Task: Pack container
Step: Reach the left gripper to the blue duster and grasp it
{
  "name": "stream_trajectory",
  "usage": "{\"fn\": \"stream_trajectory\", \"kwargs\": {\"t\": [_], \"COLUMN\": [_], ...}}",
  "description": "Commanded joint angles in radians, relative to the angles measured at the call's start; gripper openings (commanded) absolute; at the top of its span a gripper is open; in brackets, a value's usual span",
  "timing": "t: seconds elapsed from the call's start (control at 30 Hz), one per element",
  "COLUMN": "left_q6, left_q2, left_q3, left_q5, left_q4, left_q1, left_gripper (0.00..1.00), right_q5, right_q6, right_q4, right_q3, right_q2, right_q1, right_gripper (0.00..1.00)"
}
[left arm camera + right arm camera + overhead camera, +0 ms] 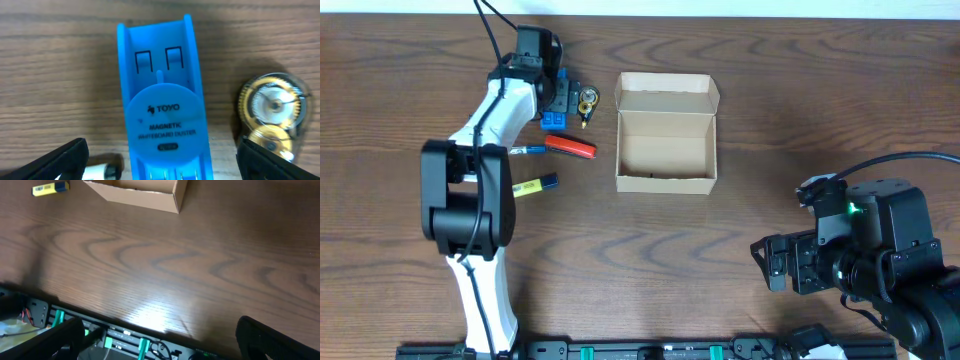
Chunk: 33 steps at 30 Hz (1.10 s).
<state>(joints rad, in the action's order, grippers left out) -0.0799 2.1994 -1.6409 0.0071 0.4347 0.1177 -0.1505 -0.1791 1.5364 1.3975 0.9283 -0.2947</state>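
Left of the container point(666, 132), over the blue duster point(162, 100): left gripper point(161, 159), wide apart, empty. Legible only from the left wrist: TOYO label point(170, 108). Right gripper point(165, 340) equally wide, empty.

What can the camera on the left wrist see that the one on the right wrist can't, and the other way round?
Left wrist only: a blue whiteboard duster close below, a round gold-and-silver object beside it. Right wrist only: the open container, a yellow marker and a green-clipped rail at the near edge. Both: the wooden table, and open jaws, on the left end effector and right end effector.
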Motion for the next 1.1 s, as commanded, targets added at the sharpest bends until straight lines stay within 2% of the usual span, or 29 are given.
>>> {"fn": "stream_trajectory", "kwargs": {"t": [0.0, 0.17, 0.37, 0.5, 0.8, 0.93, 1.07], "left_q6": [-0.014, -0.014, -0.018, -0.018, -0.018, -0.017, -0.018], "left_q2": [0.024, 0.053, 0.074, 0.074, 0.074, 0.074, 0.074], "left_q3": [-0.026, -0.026, -0.026, -0.026, -0.026, -0.026, -0.029], "left_q5": [-0.018, -0.018, -0.016, -0.016, -0.018, -0.017, -0.018], "left_q4": [-0.019, -0.032, -0.036, -0.043, -0.042, -0.042, -0.04], "left_q1": [-0.007, -0.007, -0.006, -0.006, -0.006, -0.006, -0.006], "left_gripper": [0.95, 0.95, 1.0, 0.86, 0.67, 0.54, 0.49], "right_q5": [-0.008, -0.008, -0.008, -0.008, -0.008, -0.008, -0.008], "right_q6": [-0.01, -0.01, -0.01, -0.01, -0.01, -0.01, -0.01], "right_q4": [0.001, 0.001, 0.001, 0.001, 0.001, 0.001, 0.001], "right_q3": [-0.001, -0.001, -0.001, -0.001, -0.001, -0.001, -0.001], "right_q2": [0.0, 0.0, 0.0, 0.0, 0.0, 0.0, 0.0], "right_q1": [0.008, 0.008, 0.008, 0.008, 0.008, 0.008, 0.008], "right_gripper": [0.99, 0.99, 0.99, 0.99, 0.99, 0.99, 0.99]}}
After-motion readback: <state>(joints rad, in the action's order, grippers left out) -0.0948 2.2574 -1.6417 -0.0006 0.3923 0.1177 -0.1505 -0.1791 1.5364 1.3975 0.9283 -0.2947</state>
